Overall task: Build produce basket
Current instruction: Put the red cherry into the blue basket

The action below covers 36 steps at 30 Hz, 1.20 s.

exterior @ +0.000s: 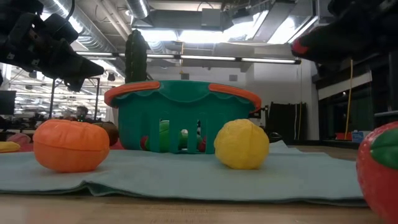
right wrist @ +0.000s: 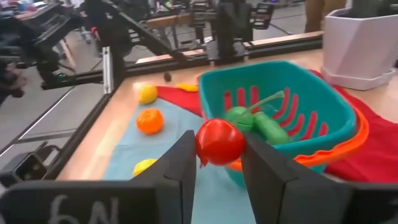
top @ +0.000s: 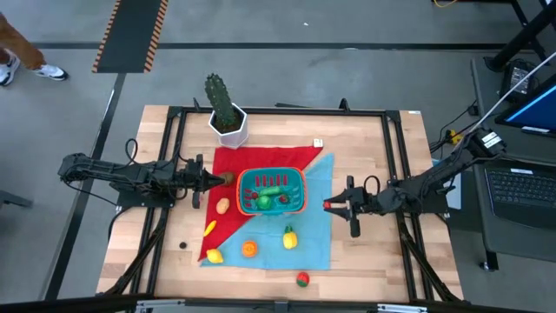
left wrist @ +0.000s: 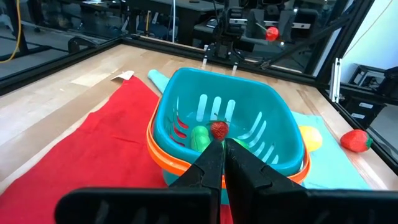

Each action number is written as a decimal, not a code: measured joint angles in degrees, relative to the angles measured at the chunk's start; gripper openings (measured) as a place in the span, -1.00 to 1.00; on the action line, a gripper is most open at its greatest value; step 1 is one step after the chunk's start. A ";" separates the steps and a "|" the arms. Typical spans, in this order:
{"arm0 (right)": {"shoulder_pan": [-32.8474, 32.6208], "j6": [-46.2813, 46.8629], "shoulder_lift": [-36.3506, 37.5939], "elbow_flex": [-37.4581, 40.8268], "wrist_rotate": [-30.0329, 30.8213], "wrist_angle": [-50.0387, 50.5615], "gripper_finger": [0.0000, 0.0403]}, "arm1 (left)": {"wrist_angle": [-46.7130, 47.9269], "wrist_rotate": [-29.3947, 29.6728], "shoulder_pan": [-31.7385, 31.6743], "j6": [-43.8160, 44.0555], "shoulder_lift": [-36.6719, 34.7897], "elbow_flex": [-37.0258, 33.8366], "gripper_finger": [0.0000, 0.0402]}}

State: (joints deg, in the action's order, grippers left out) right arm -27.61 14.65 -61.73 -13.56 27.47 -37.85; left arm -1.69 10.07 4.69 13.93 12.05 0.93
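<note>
The teal basket (top: 272, 191) with an orange rim stands on red and light-blue cloths and holds green and red pieces (right wrist: 252, 121). Loose produce lies on the cloths near it: an orange (top: 249, 249), a yellow lemon (top: 289, 236), two more yellow pieces (top: 214, 256) and a tan one (top: 223, 206). A strawberry (top: 302, 279) rests on the bare wood. My right gripper (top: 333, 206), just right of the basket, is shut on a red round piece (right wrist: 219, 140). My left gripper (top: 217, 180) hovers shut at the basket's left side. My right gripper pinches the red round piece by its two sides (right wrist: 202, 146) between its two fingers (right wrist: 183, 163). The fingers lie about level and come from the table's right side. The piece is lifted clear, just outside the basket's right rim (right wrist: 348, 140).
A white pot with a cactus (top: 228, 122) stands at the far edge behind the basket. A small dark thing (top: 183, 245) lies on the wood at the near left, and a small white one (top: 319, 142) beyond the cloth. A black frame rail (top: 400, 165) borders the table.
</note>
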 joint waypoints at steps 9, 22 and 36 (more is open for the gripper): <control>7.87 2.63 0.00 -0.04 0.08 0.52 -0.47 | 0.00 2.75 -0.02 -0.02 -0.01 -0.01 -0.96; 20.31 -5.22 -7.20 -9.86 -13.09 7.17 -0.47 | 0.02 2.82 -0.02 -0.02 -0.02 -0.02 -0.96; 30.55 -10.72 -20.56 -21.49 -29.71 7.21 -0.47 | 0.02 2.82 -0.02 -4.04 0.00 -0.01 -0.96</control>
State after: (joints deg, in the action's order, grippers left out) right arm 2.94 3.93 -82.29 -35.06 -2.24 -30.63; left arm -1.67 12.88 4.67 9.89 12.05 0.92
